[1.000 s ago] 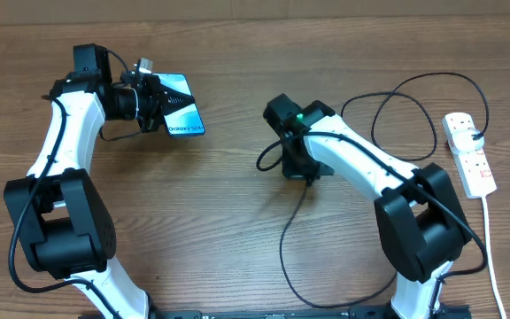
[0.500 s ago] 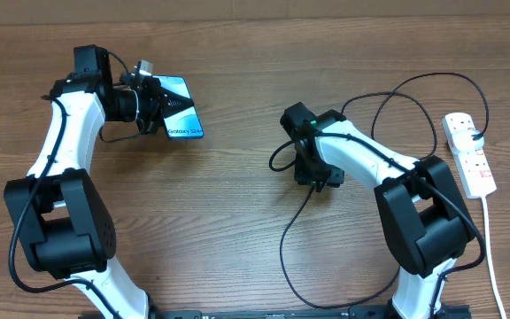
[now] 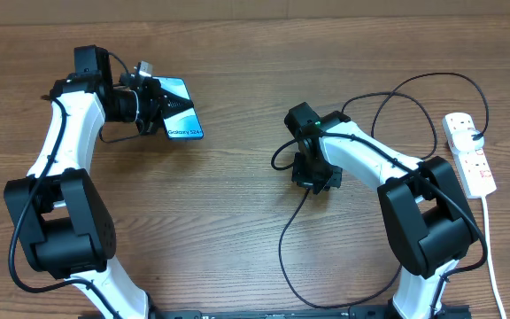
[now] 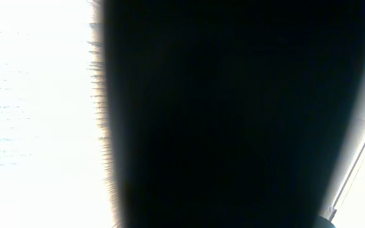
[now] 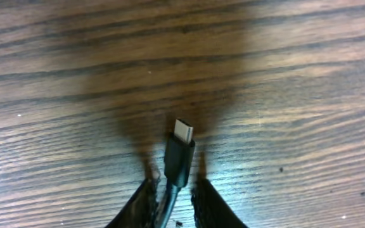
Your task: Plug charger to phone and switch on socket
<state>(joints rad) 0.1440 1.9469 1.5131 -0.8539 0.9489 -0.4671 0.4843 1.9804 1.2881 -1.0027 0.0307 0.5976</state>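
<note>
- Wooden table (image 3: 237, 230) bore both arms.
- Right gripper (image 3: 313, 177), clenched on the charger (image 5: 180, 158) (connector tip protruding), had lowered slightly since a second ago.
- Left gripper (image 3: 153, 105) stayed grasping the phone (image 3: 182, 108).

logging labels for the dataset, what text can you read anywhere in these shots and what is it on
"Galaxy S24": on the white band of the phone screen, overhead view.
On the power strip: red marks only, nothing legible.
On the cable and in the left wrist view: no text.
</note>
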